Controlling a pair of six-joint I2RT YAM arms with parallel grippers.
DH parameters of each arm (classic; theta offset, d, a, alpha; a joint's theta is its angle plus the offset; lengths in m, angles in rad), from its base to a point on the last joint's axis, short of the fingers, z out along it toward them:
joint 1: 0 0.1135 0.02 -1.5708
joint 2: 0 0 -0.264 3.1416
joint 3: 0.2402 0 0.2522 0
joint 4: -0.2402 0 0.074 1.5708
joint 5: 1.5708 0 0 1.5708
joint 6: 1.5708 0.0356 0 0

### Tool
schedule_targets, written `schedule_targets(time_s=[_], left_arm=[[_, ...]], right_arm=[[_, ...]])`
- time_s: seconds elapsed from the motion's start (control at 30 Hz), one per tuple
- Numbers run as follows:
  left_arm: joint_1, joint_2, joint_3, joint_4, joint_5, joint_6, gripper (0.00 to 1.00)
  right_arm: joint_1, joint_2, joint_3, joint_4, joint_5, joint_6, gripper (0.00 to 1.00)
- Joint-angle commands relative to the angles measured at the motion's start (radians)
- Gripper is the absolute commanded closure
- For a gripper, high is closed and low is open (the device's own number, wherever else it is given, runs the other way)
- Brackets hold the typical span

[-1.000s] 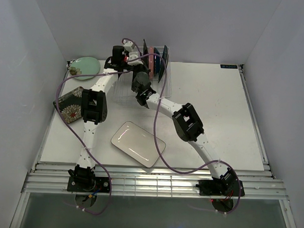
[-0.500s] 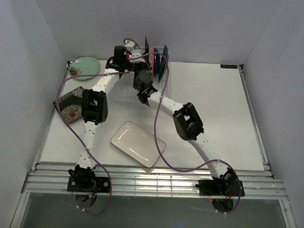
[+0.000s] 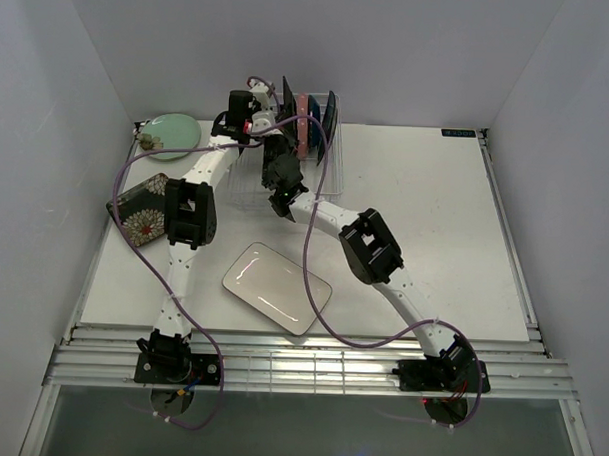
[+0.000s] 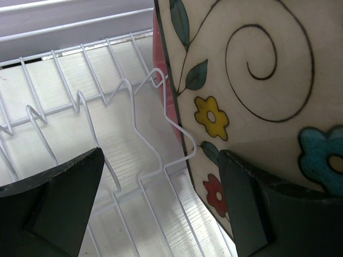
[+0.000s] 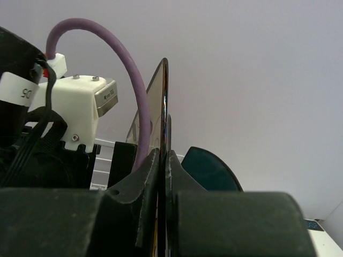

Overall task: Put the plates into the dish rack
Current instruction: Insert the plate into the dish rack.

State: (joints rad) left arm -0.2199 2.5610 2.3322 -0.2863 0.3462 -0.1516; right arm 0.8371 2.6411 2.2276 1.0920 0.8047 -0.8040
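My right gripper is shut on the near edge of the patterned square plate, which it holds upright on edge over the white wire dish rack. In the left wrist view that plate shows cream with flowers and spirals, close against my open left gripper's right finger, above the rack wires. A pink plate and a dark blue plate stand in the rack. The pale green plate, the dark floral plate and the white rectangular plate lie on the table.
The rack stands against the back wall, left of centre. Both arms crowd over it, and the left arm's purple cable loops close to the held plate. The side walls close in the table on left and right.
My right gripper has carried the patterned plate a little left over the rack. The left gripper has stayed open in the same place.
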Motion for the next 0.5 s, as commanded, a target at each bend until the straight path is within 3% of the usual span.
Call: schedule_targets(time_s=[0.0, 0.27, 0.47], left_arm=[[-0.045, -0.025, 0.039, -0.001, 0.025, 0.012, 0.02], [-0.055, -0.012, 0.065, -0.001, 0.017, 0.004, 0.02], [-0.058, 0.010, 0.087, 0.006, 0.008, 0.003, 0.02]], right_arm=[[0.040, -0.053, 0.035, 0.315, -0.136, -0.066, 0.92], [0.042, -0.024, 0.015, 0.419, -0.157, -0.135, 0.92], [0.031, 0.000, 0.024, 0.427, -0.174, -0.098, 0.92]])
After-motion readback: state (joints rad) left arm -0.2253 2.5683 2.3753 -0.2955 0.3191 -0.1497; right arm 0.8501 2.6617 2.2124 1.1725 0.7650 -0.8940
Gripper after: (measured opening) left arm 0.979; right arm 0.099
